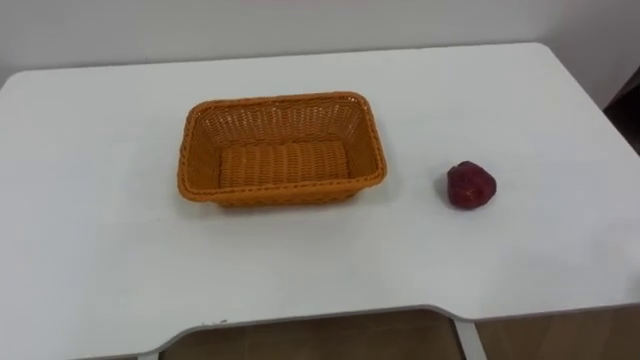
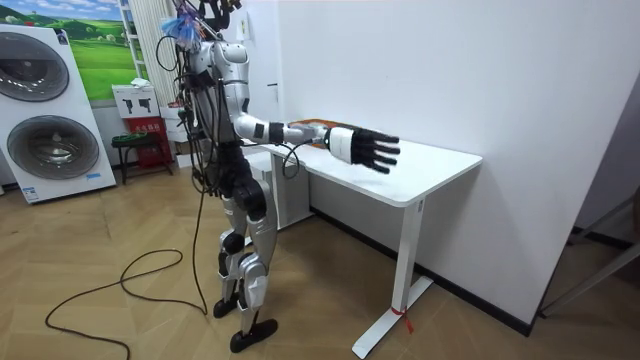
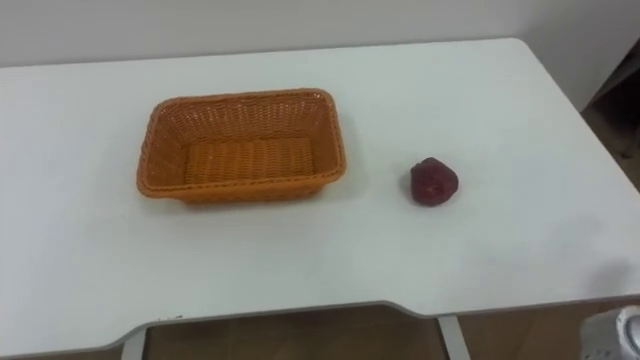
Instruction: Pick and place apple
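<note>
Sizing up the apple grab, and the right hand looks like the obvious pick

Apple (image 1: pixel 470 185) sits on the table (image 1: pixel 100 250) right of centre in the eye views, near the basket (image 1: pixel 280 103) but clear of its right end. It's roundish, so no long axis to fuss over. In the middle of the room view, the right hand (image 2: pixel 362 147) hangs over the table, fingers spread, holding nothing. The apple is on that hand's side, so I'd guess it comes in from lower right. Nothing's in the way, and the basket is empty.

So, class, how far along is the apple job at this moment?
Nothing is done yet: the apple lies on the table beside the empty basket. In hand: nothing; the right hand hangs open by the table. Remaining: grasping and placing it.
</note>
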